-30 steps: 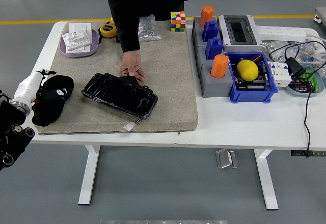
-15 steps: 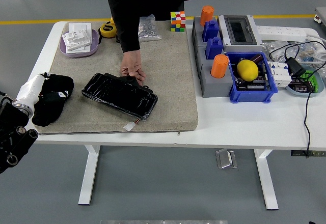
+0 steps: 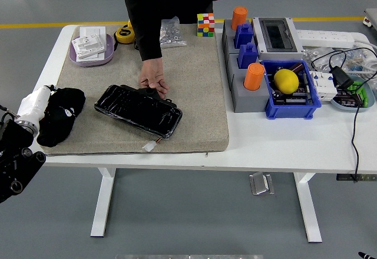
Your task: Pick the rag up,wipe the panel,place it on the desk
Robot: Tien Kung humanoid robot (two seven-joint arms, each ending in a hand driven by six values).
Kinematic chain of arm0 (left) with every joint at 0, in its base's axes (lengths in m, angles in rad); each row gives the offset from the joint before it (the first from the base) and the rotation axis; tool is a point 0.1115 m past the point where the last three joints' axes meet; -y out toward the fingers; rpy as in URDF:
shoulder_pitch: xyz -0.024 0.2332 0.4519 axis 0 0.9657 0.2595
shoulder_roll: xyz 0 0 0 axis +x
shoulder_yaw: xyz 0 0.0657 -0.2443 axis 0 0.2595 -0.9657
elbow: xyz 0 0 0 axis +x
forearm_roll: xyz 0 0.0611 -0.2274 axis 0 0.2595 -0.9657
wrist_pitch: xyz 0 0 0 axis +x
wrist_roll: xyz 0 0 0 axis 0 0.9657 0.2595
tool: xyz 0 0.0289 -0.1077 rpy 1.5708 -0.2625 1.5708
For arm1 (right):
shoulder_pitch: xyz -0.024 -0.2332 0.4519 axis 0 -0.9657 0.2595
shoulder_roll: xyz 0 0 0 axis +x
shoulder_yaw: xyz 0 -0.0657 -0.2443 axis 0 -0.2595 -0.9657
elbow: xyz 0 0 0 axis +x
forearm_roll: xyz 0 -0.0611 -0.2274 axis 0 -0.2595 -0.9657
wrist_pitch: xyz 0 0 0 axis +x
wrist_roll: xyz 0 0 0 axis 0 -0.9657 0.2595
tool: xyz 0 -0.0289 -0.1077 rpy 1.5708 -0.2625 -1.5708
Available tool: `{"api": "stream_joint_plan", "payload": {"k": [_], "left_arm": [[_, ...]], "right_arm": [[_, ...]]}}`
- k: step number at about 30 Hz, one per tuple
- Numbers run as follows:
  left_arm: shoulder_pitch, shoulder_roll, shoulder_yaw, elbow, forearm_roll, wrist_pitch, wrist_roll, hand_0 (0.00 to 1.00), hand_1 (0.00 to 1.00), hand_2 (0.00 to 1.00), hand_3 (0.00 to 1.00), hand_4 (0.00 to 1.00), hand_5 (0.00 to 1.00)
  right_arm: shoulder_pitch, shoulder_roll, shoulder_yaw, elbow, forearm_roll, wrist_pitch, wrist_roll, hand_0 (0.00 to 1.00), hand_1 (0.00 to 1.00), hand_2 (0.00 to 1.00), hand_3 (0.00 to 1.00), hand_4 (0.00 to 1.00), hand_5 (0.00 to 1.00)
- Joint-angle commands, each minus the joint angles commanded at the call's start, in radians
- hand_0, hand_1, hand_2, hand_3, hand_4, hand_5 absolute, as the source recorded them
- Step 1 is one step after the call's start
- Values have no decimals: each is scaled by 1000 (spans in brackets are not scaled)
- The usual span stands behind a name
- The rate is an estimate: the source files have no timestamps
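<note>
At the mat's left edge the crumpled black rag is seen lying against the left hand, whose white-wrapped end is touching it; whether its fingers are closed on the cloth cannot be told. The glossy black panel is laid aslant on the coarse grey-beige mat, steadied at its far edge by a person's hand; further right a multicoloured cube, grey blocks with orange cups and a blue bin holding a yellow ball are set well apart from it.

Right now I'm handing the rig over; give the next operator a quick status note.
Left hand: over the mat's left edge at the black rag; I cannot tell whether it grips.
Right hand: out of view.
Panel: black, lying on the mat, a person's hand steadying its far edge.
Done: can't confirm any wiping.
Left: check whether the wipe is complete, then leave the rag on the desk.
</note>
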Motion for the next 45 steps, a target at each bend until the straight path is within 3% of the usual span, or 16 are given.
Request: {"api": "stream_joint_plan", "payload": {"k": [5, 6, 11, 12, 18, 19, 24, 25, 32, 40, 45], "left_arm": [[2, 1, 8, -1, -3, 12, 2, 346, 603, 792, 592, 575, 2], [3, 0, 10, -1, -9, 18, -1, 331, 537, 700, 559, 335, 2], [6, -1, 18, -1, -23, 44, -11, 331, 537, 700, 559, 335, 2], [7, -1, 20, -1, -27, 49, -13, 284, 481, 588, 479, 116, 2], [10, -2, 35, 1, -67, 80, -27, 284, 481, 588, 479, 116, 2], [10, -3, 36, 0, -69, 87, -32, 261, 457, 511, 399, 5, 2], [12, -1, 38, -5, -75, 100, -45, 261, 457, 511, 399, 5, 2], [13, -1, 38, -6, -75, 100, -46, 250, 419, 453, 285, 2, 2], [16, 0, 27, -19, -72, 100, -52, 236, 410, 444, 264, 2, 2], [5, 12, -4, -101, -55, 82, -36, 230, 409, 444, 244, 2, 2], [-5, 8, 14, -176, -47, 67, -18, 224, 404, 444, 250, 2, 2]], "right_arm": [[0, 0, 4, 4, -5, -1, 0, 720, 600, 663, 577, 966, 536], [0, -1, 3, 5, -6, -1, 0, 719, 600, 663, 578, 966, 536], [-2, 1, 13, 5, -12, -4, 1, 719, 600, 663, 578, 966, 536], [-3, 1, 14, 5, -13, -4, 1, 720, 600, 663, 578, 965, 535], [-3, 1, 17, 5, -16, -5, 0, 720, 600, 663, 578, 965, 535], [-3, 1, 17, 5, -16, -5, 0, 720, 600, 663, 578, 965, 535], [-5, 0, 12, 2, -13, -3, -1, 720, 600, 663, 578, 965, 535], [-6, 0, 11, 2, -13, -3, -1, 720, 600, 663, 578, 965, 535], [-5, 1, 10, 0, -12, -4, 0, 720, 600, 663, 578, 965, 536], [-3, 6, 10, 1, -13, -5, 4, 720, 599, 663, 577, 966, 537], [-6, 6, 10, -1, -12, -4, 7, 720, 600, 663, 577, 966, 537]]}}
